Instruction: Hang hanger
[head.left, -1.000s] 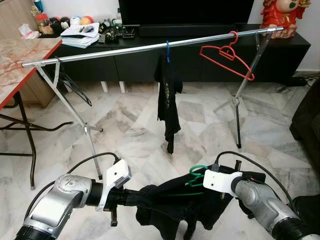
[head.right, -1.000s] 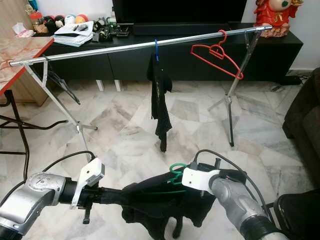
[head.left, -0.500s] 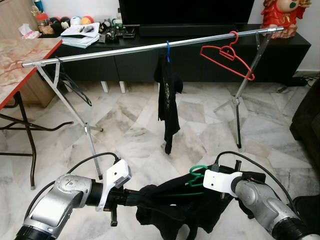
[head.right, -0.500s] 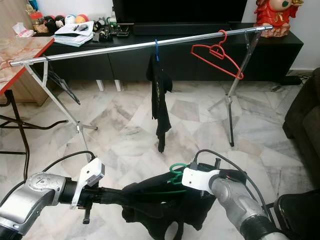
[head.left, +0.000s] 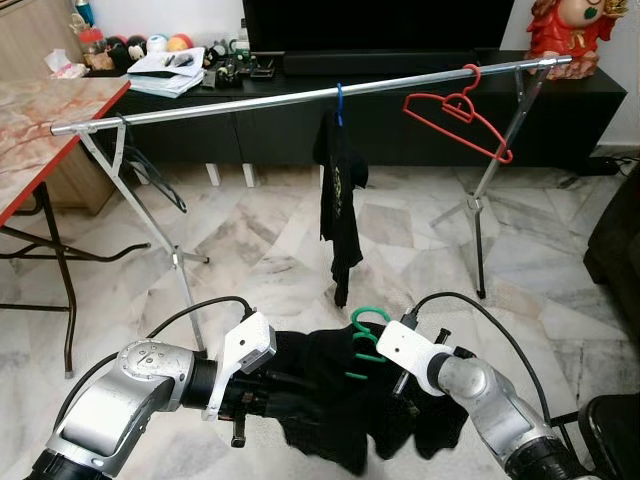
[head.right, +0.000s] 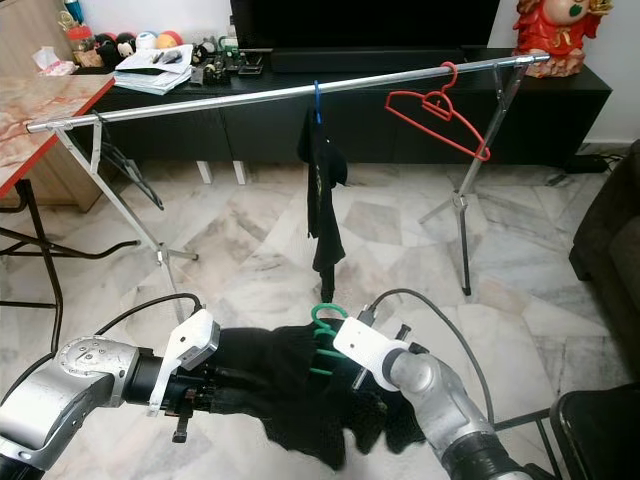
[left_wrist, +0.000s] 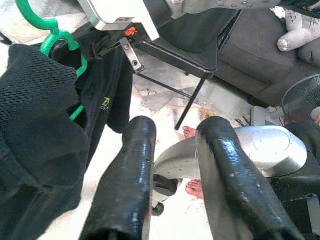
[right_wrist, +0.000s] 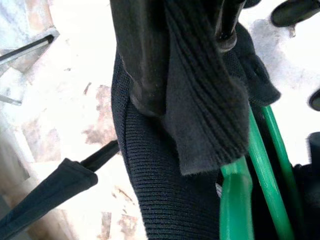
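Green hanger (bearing black garment).

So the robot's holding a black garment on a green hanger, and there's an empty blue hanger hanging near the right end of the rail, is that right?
Not quite: the empty hanger near the right end of the rail is red, not blue, as the left eye view shows. The black garment on the green hanger is correct.

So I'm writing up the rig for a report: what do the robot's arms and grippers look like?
Both arms are silver metal with rounded joints, each ending in a white wrist block. A black cable loops over each forearm. The left gripper has two long, glossy black fingers; the right gripper also has black fingers.
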